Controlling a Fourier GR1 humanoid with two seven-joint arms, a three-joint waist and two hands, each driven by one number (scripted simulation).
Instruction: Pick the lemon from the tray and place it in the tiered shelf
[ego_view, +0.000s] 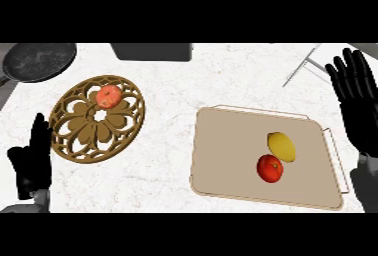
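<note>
Yellow lemon (281, 146) lying on a beige tray (229, 160), right of the tray's middle, touching a red tomato (270, 168) just below it. Tray resting on a pale marbled worktop (170, 90), thin wire handles along its upper and right edges. Well apart to the left, a round brown openwork piece (96, 118) with a flower-shaped cut pattern, carrying a small orange-red fruit (109, 96) near its top. Dark round pan (38, 60) at upper left; dark grey box (152, 51) at top centre. Right hand (354, 95) at the right edge beside the tray, fingers straight and spread, holding nothing. Left hand (31, 160) at the lower left edge, fingers up, relaxed, empty.
</note>
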